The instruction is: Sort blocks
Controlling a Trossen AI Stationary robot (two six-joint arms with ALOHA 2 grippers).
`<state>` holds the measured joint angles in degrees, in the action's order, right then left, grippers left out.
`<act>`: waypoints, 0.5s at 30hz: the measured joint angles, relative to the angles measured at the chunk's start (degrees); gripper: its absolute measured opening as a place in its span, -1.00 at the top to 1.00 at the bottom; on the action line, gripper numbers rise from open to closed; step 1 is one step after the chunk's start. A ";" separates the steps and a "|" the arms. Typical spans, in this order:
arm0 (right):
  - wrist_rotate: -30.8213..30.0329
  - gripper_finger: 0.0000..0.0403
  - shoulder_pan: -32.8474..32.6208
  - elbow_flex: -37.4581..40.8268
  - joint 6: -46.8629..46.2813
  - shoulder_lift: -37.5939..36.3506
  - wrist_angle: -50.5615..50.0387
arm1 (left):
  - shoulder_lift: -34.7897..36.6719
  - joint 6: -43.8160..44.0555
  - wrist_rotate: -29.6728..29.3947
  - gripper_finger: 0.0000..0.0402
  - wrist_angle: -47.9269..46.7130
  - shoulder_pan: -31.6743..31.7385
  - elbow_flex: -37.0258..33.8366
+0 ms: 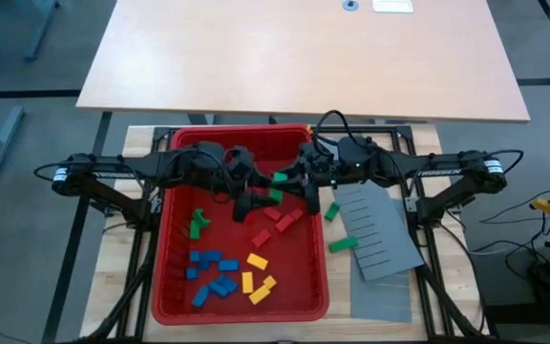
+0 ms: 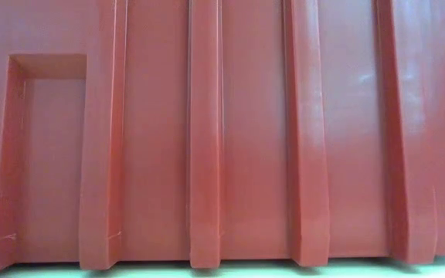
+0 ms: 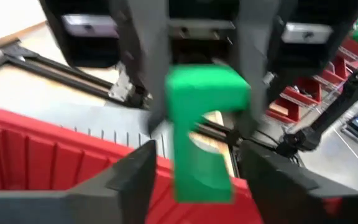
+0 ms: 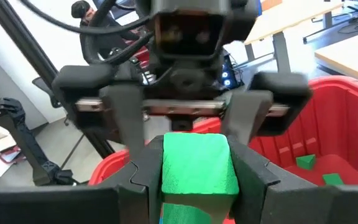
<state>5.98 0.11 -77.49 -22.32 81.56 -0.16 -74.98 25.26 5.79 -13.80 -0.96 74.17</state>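
Observation:
A green block (image 4: 199, 165) hangs above the far part of the red bin (image 1: 242, 311), between my two grippers, which face each other there. My right gripper (image 4: 197, 177) is shut on it. My left gripper (image 3: 197, 155) is open. Its fingers stand on either side of the block's (image 3: 202, 124) other end with a small gap on each side. In the high view the block (image 1: 277, 179) shows between the two gripper heads. Loose blocks lie on the bin floor in groups: green (image 1: 197, 225), blue (image 1: 208, 272), yellow (image 1: 256, 277), red (image 1: 280, 222). My right gripper pinches the green block by two opposite sides (image 4: 169, 174) between its two fingers. The fingers come roughly level from the table's right side. The block is lifted clear above the bin, and its free end points toward my left gripper.
A flat grey slotted panel and a plain flat grey sheet under it lie right of the bin, with two green blocks (image 1: 332, 210) (image 1: 342, 245) on them. The bin's ribbed red wall (image 2: 222, 139) fills the low view. A large wooden table top (image 1: 304, 57) stands beyond the work table.

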 joint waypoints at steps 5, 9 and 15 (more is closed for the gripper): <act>-0.02 0.44 0.40 0.00 0.08 0.00 0.00 | 0.00 1.39 0.10 -0.48 -4.32 0.01 0.00; 0.10 0.44 0.71 0.00 0.47 -0.21 -0.88 | 0.00 1.79 -0.05 -0.64 -10.52 0.01 0.00; 0.26 0.44 1.46 0.00 1.33 -3.38 -13.06 | 0.18 1.70 -0.56 -0.61 -18.38 0.03 0.00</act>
<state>6.24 1.56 -77.49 -20.99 78.18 -13.23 -74.80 26.96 5.23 -32.18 -0.93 74.17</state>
